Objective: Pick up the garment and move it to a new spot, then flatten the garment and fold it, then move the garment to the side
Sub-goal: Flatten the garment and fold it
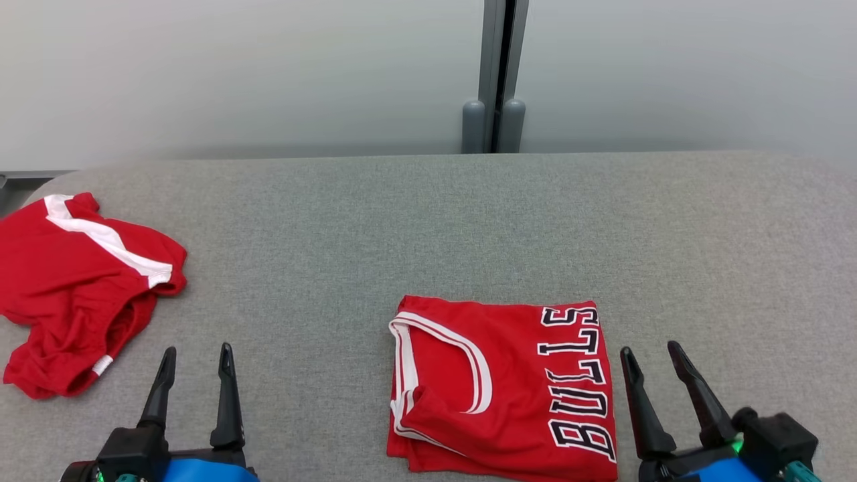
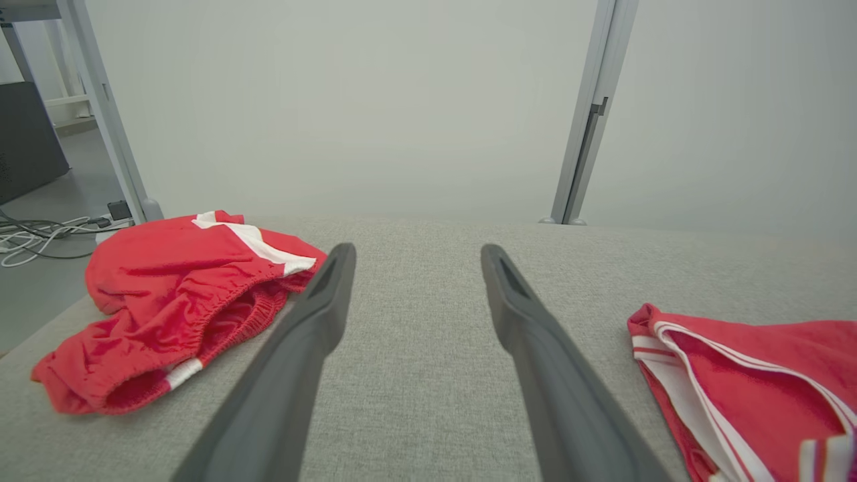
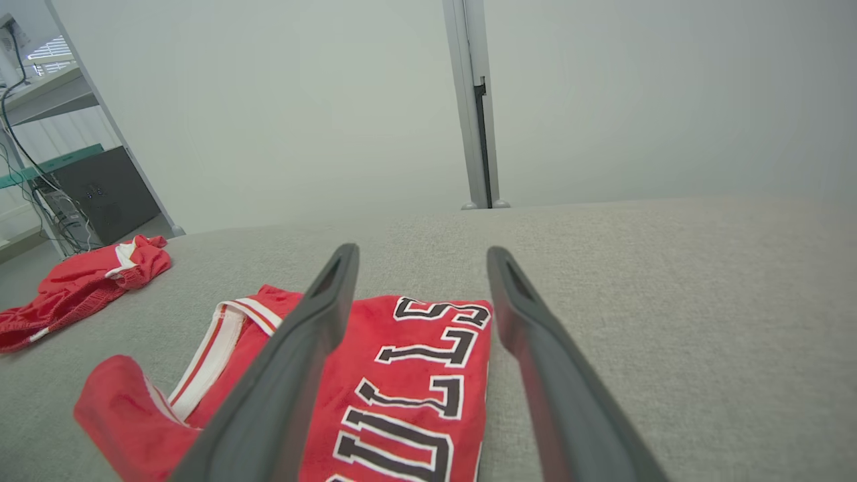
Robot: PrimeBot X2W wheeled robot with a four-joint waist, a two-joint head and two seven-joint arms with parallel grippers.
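Note:
A red jersey [image 1: 509,385] with white trim and black "BULLS" lettering lies folded into a neat rectangle on the grey table [image 1: 428,221], near the front edge, right of centre. Its trimmed edge [image 2: 743,381] appears at the right of the left wrist view, and its lettering [image 3: 415,381] lies below the right gripper's fingers. My left gripper [image 1: 197,358] is open at the lower left, holding nothing. My right gripper [image 1: 653,355] is open just right of the jersey, apart from it.
Crumpled red shorts [image 1: 73,288] with a white stripe lie at the table's left edge, also seen as a heap [image 2: 174,301] beside my left fingers. A grey post [image 1: 495,73] stands behind the table against a pale wall. Cables and a dark cabinet [image 3: 107,194] sit off to the left.

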